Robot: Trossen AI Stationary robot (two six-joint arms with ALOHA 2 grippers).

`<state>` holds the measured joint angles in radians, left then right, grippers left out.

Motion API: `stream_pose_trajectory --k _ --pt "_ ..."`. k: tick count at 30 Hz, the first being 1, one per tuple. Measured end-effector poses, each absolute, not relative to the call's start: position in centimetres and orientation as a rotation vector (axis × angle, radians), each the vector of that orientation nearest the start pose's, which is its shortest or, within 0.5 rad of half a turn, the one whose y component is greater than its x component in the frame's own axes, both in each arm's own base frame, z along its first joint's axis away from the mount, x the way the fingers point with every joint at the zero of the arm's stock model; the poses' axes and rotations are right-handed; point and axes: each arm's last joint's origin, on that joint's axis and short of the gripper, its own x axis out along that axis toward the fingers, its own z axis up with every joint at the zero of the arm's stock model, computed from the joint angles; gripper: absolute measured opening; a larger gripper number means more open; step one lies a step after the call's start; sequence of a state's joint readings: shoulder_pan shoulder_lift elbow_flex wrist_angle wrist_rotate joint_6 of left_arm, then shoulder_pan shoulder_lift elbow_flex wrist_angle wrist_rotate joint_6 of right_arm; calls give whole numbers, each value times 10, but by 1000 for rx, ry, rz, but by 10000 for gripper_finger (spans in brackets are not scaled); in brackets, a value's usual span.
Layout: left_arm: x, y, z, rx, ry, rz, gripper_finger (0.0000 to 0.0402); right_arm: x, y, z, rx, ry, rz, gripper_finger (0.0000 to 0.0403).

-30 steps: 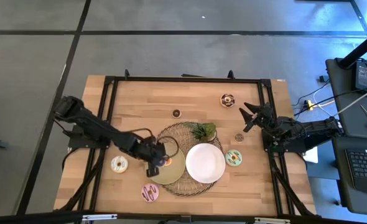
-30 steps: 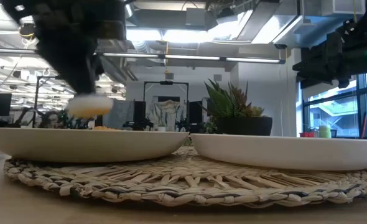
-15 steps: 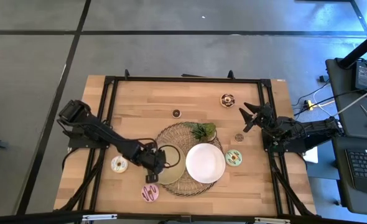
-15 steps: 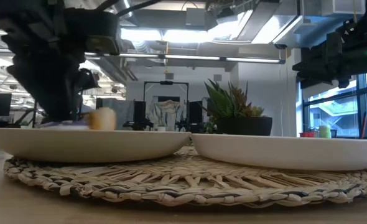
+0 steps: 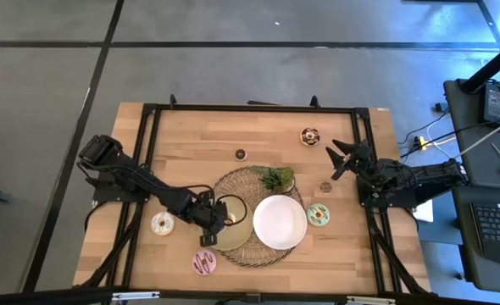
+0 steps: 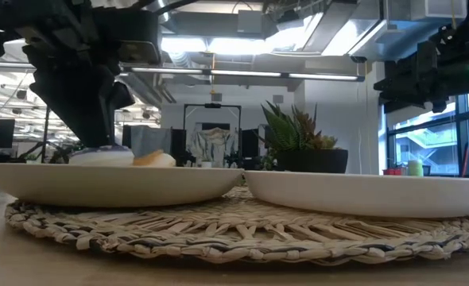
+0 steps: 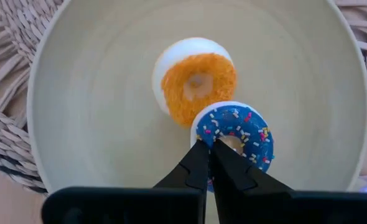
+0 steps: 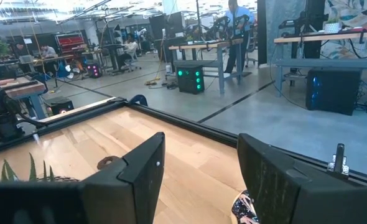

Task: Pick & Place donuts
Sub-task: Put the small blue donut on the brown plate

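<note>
My left gripper (image 5: 221, 218) is low over the tan plate (image 5: 237, 238), shut at the blue sprinkled donut (image 7: 236, 129). That donut lies on the plate against the orange donut (image 7: 196, 81). In the low view the blue donut lies flat on the plate under the gripper, and the orange donut is tipped on a slant beside it. On the table lie a cream donut (image 5: 162, 224), a pink striped donut (image 5: 204, 262), a mint green donut (image 5: 319, 214), a chocolate donut (image 5: 309, 135), a small brown donut (image 5: 241, 154) and a tan donut (image 5: 325, 186). My right gripper (image 5: 339, 158) (image 8: 199, 180) waits open near the table's right edge. My left gripper has its shut fingertips (image 7: 203, 149) on the blue donut's rim (image 7: 202, 130), beside the hole, coming slanting from above. The fingers cover the exact place of contact. The donut lies flat on the tan plate and touches the orange donut.
The tan plate and a white plate (image 5: 279, 222) sit side by side on a round woven mat (image 5: 258, 254). A green leafy sprig (image 5: 275, 178) stands at the mat's far edge. A black frame (image 5: 258, 108) runs around the table.
My left gripper has come down onto the tan plate with the blue donut, which hung clear a second ago. The blue donut now lies flat on the plate, and the orange donut beside it has shifted a little.
</note>
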<state>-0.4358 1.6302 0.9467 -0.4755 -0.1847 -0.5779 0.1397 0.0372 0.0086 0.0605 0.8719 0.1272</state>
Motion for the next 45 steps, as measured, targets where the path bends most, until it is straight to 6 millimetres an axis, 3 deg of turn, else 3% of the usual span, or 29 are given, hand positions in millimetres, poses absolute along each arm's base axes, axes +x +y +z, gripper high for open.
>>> stream_pose_trajectory --k 21,32,45 --pt "276 -122 175 -204 1141 148 6 91 -10 169 137 -75 -729 202" --pt "281 -125 158 -191 1179 158 6 91 -10 169 137 -75 -730 202" --pt "283 -126 156 -178 1169 149 28 91 -10 169 137 -75 -730 202"
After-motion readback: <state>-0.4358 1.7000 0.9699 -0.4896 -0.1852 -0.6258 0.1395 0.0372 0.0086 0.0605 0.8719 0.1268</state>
